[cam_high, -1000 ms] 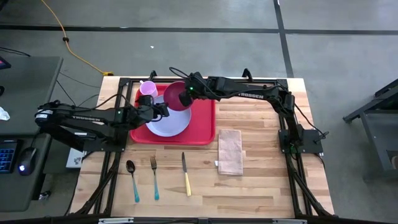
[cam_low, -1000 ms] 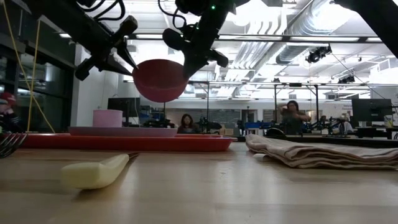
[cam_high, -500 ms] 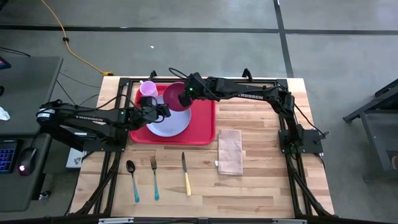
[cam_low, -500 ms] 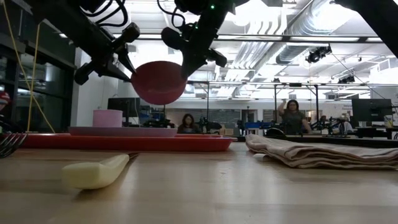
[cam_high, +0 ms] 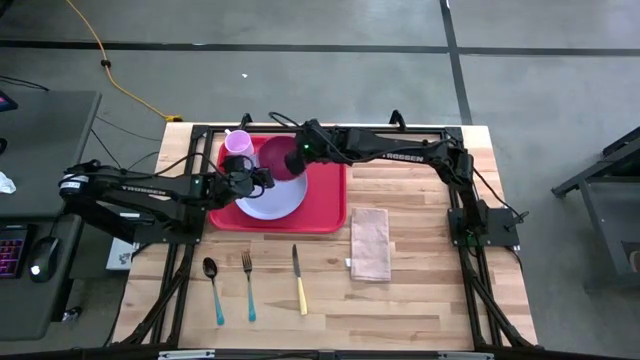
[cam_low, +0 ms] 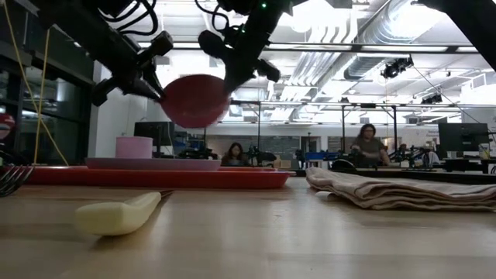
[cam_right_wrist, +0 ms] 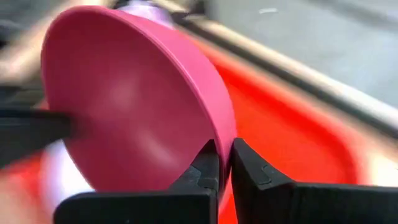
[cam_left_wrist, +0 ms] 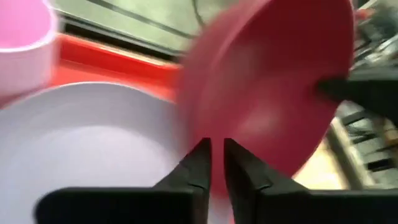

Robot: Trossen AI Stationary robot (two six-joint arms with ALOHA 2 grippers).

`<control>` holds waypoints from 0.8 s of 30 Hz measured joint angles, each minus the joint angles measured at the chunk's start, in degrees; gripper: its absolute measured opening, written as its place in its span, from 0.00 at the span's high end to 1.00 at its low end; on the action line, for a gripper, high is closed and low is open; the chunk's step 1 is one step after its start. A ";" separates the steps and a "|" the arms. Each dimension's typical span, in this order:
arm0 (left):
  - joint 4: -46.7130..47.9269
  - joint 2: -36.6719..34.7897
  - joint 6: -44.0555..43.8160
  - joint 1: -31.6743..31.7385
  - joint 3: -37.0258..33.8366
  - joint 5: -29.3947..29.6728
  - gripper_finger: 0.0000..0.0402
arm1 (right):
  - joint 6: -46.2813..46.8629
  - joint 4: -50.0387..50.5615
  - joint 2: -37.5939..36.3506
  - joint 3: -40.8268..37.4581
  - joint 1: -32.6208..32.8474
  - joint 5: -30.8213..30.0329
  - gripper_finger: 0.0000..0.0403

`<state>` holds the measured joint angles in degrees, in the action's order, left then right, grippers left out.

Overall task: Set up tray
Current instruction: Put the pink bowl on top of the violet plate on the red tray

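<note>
Sitting toward the far left of the bench (cam_high: 420,300), the tray (cam_high: 325,205) is carrying a lavender plate (cam_high: 270,200) and a pink cup (cam_high: 237,143) at its far left corner. Hanging above the plate is a dark pink bowl (cam_high: 280,157) — it is tilting on edge, clear of the tray in the low view. The right gripper (cam_right_wrist: 224,163) is pinching the bowl's rim, jaws clenched tight on it. The left gripper (cam_left_wrist: 216,163) is pressing in from the other side, its jaws nearly together at the bowl's rim; whether they are actually gripping it I cannot tell. Lying on the bench nearer the front are a spoon (cam_high: 213,290), a fork (cam_high: 248,284) and a yellow-handled knife (cam_high: 299,281) in a row — and a folded beige cloth (cam_high: 371,243) is lying just right of the tray.
</note>
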<state>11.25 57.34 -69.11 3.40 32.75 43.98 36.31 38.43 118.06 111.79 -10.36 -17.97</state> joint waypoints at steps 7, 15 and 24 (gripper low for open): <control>-2.16 -0.06 5.52 0.09 0.02 -1.19 0.97 | -0.39 -3.81 0.09 0.07 1.53 1.81 1.00; -0.02 -0.03 3.75 0.39 0.02 -3.62 0.96 | -0.27 -0.05 0.07 0.09 1.47 0.92 1.00; 0.73 -0.19 2.65 0.39 0.00 -4.76 0.98 | -0.80 0.76 0.04 0.09 0.80 0.22 1.00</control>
<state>11.97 57.14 -66.46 3.79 32.75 39.21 35.51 39.19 118.10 111.87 -9.56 -17.75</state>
